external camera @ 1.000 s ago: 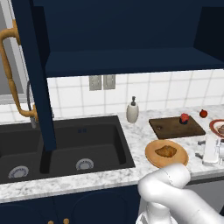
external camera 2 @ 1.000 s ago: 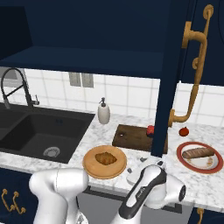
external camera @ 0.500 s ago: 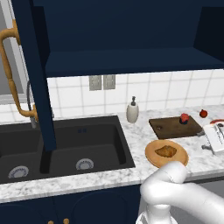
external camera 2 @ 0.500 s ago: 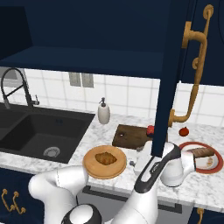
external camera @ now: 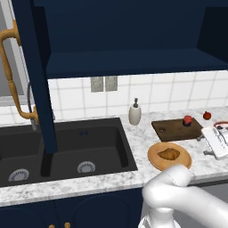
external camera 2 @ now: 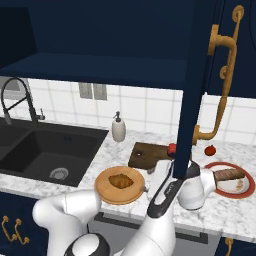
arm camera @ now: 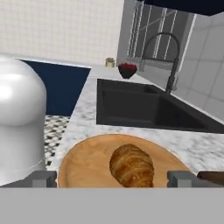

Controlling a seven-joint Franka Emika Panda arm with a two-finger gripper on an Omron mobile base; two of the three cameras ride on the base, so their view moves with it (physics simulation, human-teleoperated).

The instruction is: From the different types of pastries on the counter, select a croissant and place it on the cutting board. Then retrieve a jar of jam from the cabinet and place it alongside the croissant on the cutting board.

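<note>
The robot's hand has swung away from the front of the counter toward the red-rimmed plate, and is now hovering low over the worktop with its camera looking back at the sink. The croissant [arm camera: 131,166] is lying on the round wooden plate [external camera 2: 107,192], near the counter's [external camera: 111,180] front edge, just in front of the dark cutting board [external camera: 176,129]. A small red-topped cupcake [external camera: 188,120] is standing on the board's far corner. The gripper [arm camera: 113,178] is sitting released, its fingertips [arm camera: 41,178] spread wide a little way from the croissant, not touching it. A log-shaped roll [external camera 2: 229,174] is resting on the red-rimmed plate [external camera 2: 247,192].
</note>
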